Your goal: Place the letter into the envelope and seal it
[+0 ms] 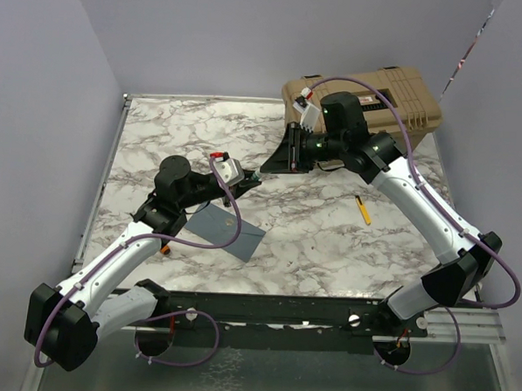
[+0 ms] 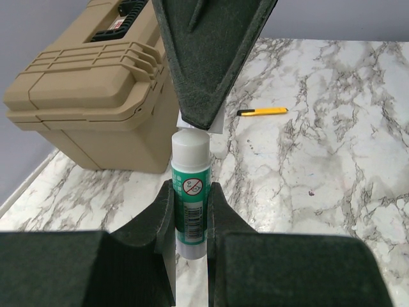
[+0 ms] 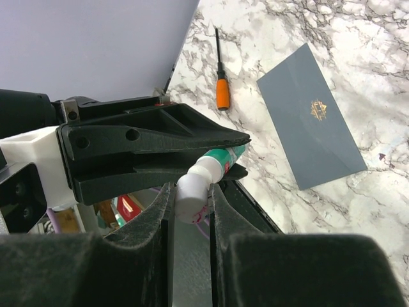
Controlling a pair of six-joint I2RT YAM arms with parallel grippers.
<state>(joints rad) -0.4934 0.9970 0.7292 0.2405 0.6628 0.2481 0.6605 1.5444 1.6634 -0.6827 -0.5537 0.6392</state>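
Observation:
The slate-grey envelope (image 1: pixel 226 230) lies flat on the marble table, its flap side showing a small gold mark (image 3: pixel 313 118). The letter shows in no view. Above the table, my left gripper (image 1: pixel 251 177) (image 2: pixel 190 187) is shut on the green-and-white body of a glue stick (image 2: pixel 190 204). My right gripper (image 1: pixel 269 166) (image 3: pixel 190 188) meets it from the other side and is shut on the stick's white cap (image 3: pixel 193 195). The cap is off the stick, just above it, with the right fingers (image 2: pixel 211 64) covering its top in the left wrist view.
A tan hard case (image 1: pixel 380 97) (image 2: pixel 89 96) stands at the back right. A yellow utility knife (image 1: pixel 363 210) (image 2: pixel 262 111) lies under the right arm. An orange-handled screwdriver (image 3: pixel 222 89) lies near the table's left front, beside the envelope.

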